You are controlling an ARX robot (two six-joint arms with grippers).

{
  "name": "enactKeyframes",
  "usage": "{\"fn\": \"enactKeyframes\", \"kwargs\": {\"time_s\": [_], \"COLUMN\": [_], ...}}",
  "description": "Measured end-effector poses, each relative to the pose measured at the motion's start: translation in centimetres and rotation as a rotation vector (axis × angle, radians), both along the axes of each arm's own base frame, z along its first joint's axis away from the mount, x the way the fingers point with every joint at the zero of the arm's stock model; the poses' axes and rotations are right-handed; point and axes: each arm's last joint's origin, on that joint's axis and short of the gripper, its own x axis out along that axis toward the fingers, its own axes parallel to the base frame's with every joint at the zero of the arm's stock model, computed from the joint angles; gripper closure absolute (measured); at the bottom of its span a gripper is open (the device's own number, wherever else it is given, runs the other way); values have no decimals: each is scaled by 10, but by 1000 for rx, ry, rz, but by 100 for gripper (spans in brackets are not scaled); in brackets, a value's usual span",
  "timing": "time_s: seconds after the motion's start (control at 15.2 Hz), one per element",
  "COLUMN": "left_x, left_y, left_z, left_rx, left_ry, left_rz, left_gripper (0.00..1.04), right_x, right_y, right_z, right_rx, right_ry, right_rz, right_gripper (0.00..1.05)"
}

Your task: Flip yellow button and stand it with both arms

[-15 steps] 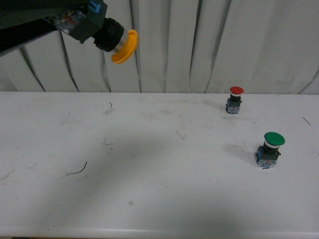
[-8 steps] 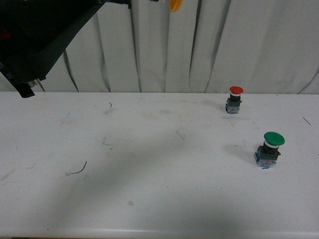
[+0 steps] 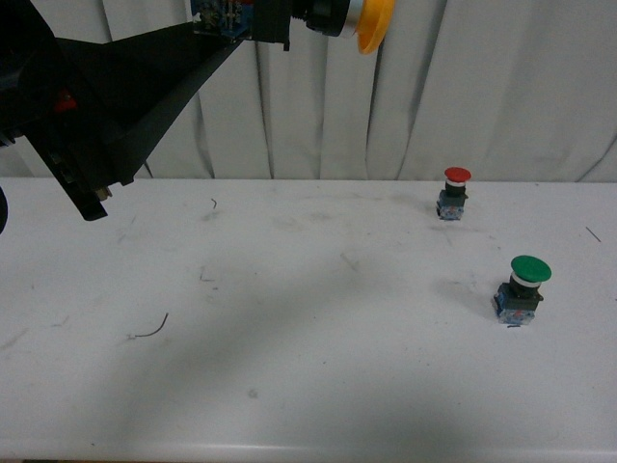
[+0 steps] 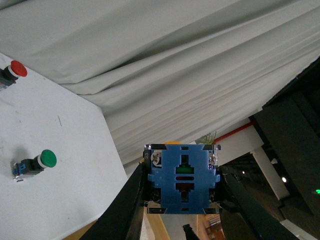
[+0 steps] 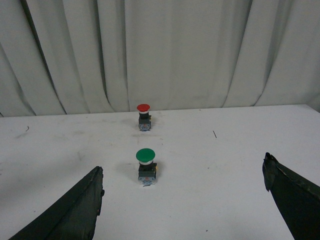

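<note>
My left gripper [image 3: 255,19] is shut on the yellow button [image 3: 374,24] and holds it high above the table at the top of the front view, lying sideways with its yellow cap pointing right. In the left wrist view the button's blue block base [image 4: 182,177] fills the space between the black fingers [image 4: 131,197]. My right gripper [image 5: 182,200] is open and empty, high over the table, its two black fingers [image 5: 75,210] spread wide. The right arm is out of the front view.
A red-capped button [image 3: 454,193] stands at the back right of the white table [image 3: 289,338]. A green-capped button [image 3: 523,289] stands nearer on the right; it also shows in the right wrist view [image 5: 146,166]. A white curtain hangs behind.
My left arm has swung up and to the right with the yellow button, from the upper left to the top middle. The red and green buttons have not moved.
</note>
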Motion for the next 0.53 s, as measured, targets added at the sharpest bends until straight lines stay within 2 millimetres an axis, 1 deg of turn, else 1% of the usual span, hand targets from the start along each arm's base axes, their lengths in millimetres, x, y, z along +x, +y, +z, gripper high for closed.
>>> {"fn": "enactKeyframes", "kwargs": {"time_s": [0.07, 0.2, 0.26, 0.33, 0.39, 0.46, 0.53], "left_x": [-1, -1, -1, -1, 0, 0, 1], "left_y": [-1, -2, -3, -3, -3, -4, -4], "left_z": [0, 1, 2, 3, 2, 3, 3], "left_rx": [0, 5, 10, 14, 21, 26, 29], "left_ry": [-3, -14, -22, -21, -17, -22, -22], "left_rz": [0, 3, 6, 11, 24, 28, 28], "left_gripper": [70, 70, 70, 70, 70, 70, 70], "right_x": [0, 5, 18, 31, 50, 75, 109], "right_y": [0, -4, -13, -17, -19, -19, -16], "right_z": [1, 9, 10, 14, 28, 44, 55], "right_rx": [-2, -21, -31, -31, -37, -31, -13], "right_ry": [-5, -74, -64, -74, -118, -173, -206], "right_rz": [-3, -29, -61, -49, -18, 18, 78], "right_gripper": [7, 7, 7, 7, 7, 7, 7]}}
